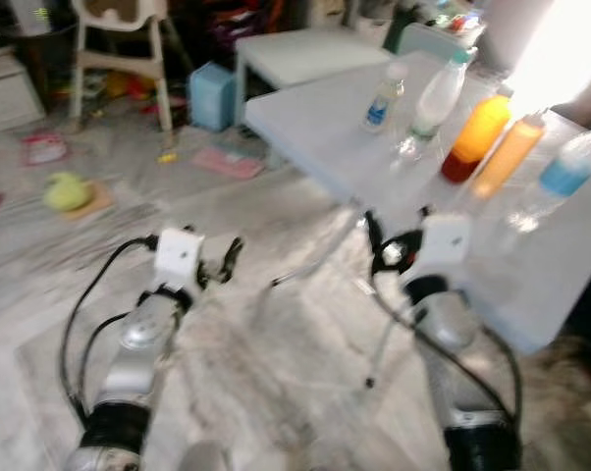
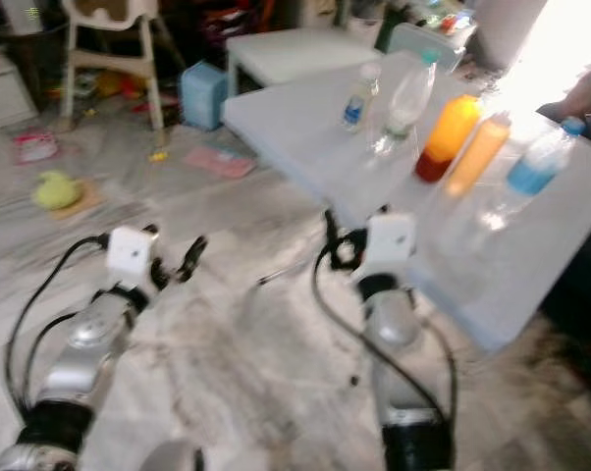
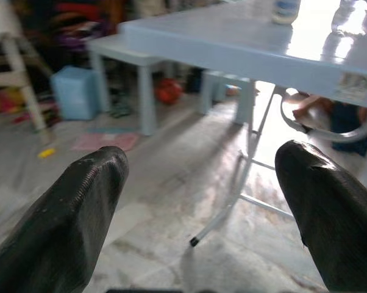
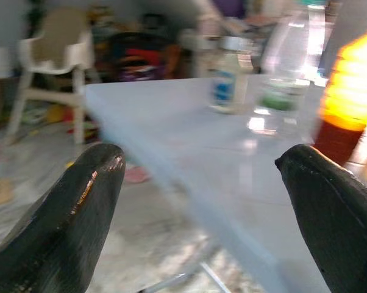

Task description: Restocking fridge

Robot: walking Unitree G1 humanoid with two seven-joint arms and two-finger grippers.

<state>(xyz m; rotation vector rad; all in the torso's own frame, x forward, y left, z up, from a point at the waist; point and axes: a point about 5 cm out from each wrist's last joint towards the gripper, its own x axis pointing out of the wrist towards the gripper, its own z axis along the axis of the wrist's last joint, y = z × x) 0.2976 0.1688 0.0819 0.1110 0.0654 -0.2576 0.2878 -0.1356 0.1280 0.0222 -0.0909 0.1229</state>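
Both arms forward (fingers [image 3: 80,207] apart).

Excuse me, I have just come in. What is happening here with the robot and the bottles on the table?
Nothing is being held yet. The robot stands before a light folding table with both arms raised. Its right gripper is open at the table's near edge, its fingers pointing toward the bottles; its left gripper is open over the floor, beside the table. On the table stand a small blue-label bottle, a clear green-label bottle, two orange bottles and a clear bottle with blue label. The views are blurred.
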